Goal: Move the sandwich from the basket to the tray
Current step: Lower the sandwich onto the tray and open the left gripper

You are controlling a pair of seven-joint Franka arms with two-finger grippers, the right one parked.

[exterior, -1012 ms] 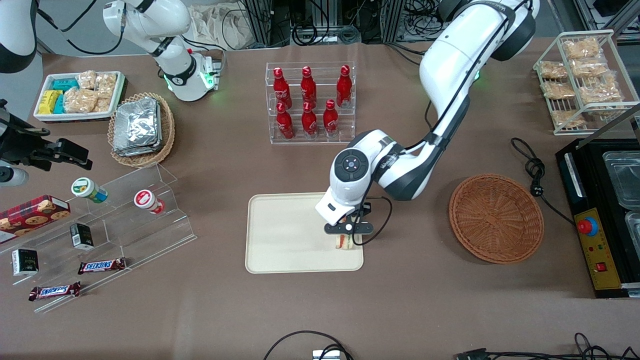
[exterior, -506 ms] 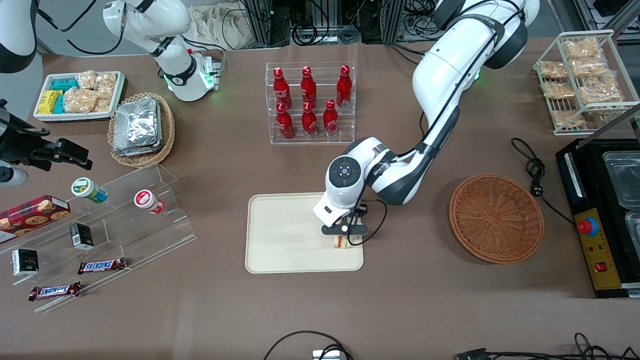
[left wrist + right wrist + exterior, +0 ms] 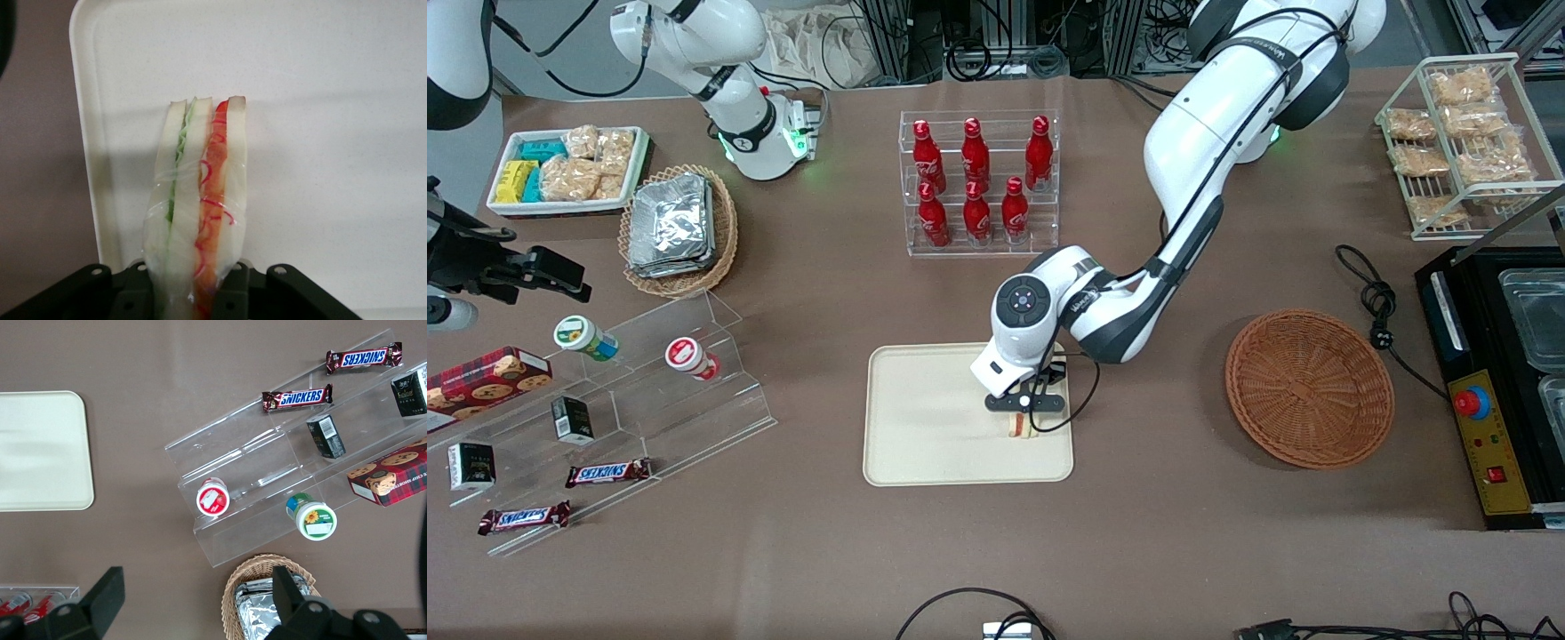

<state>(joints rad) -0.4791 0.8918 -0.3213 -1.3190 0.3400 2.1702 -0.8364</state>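
Gripper (image 3: 1021, 425) low over tray (image 3: 925, 444), at the tray's end twd the working arm; fingers (image 3: 230, 293) clamped tight on both faces of sandwich (image 3: 197, 200), w/ wrapped wedge pinched between them. Sandwich held on edge, pale bread w/ green and orange-red layers, point away from the fingers, above the tray near its rim; cannot tell if touching the tray surface. Basket (image 3: 1309, 388) well apart, twd the working arm's end of table (image 3: 1156, 551).
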